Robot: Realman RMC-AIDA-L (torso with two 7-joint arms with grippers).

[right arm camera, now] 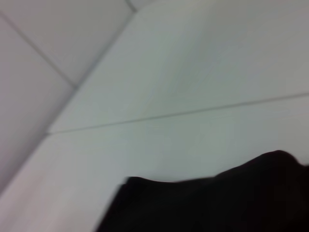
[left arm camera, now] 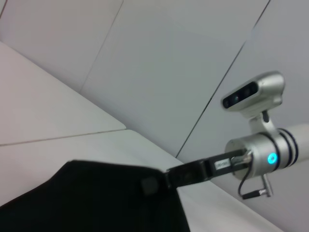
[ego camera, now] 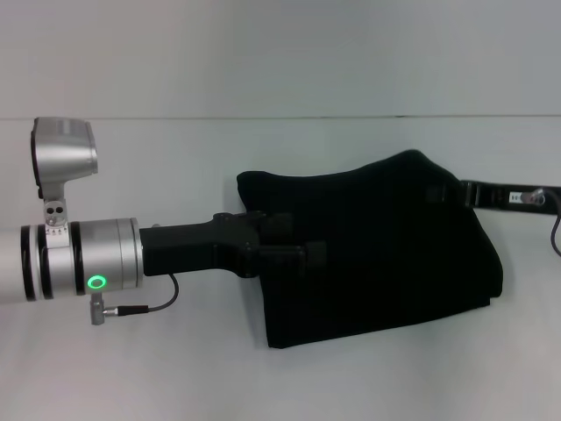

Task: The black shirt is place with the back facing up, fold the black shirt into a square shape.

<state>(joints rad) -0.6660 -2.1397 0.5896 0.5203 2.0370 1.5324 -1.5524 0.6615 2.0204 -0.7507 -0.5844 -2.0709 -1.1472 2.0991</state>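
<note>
The black shirt is a bunched, partly folded dark mass in the middle right of the table, plain side showing. My left gripper reaches in from the left, and its tip lies over the shirt's left edge, black on black. At the shirt's raised far right corner, my right gripper is shut on the cloth. The left wrist view shows that right gripper pinching the corner of the shirt. Only the shirt's upper edge appears in the right wrist view.
The white table runs to a pale wall behind. My right arm's wrist with its camera hangs above the table's right side. A cable loops beside the right arm.
</note>
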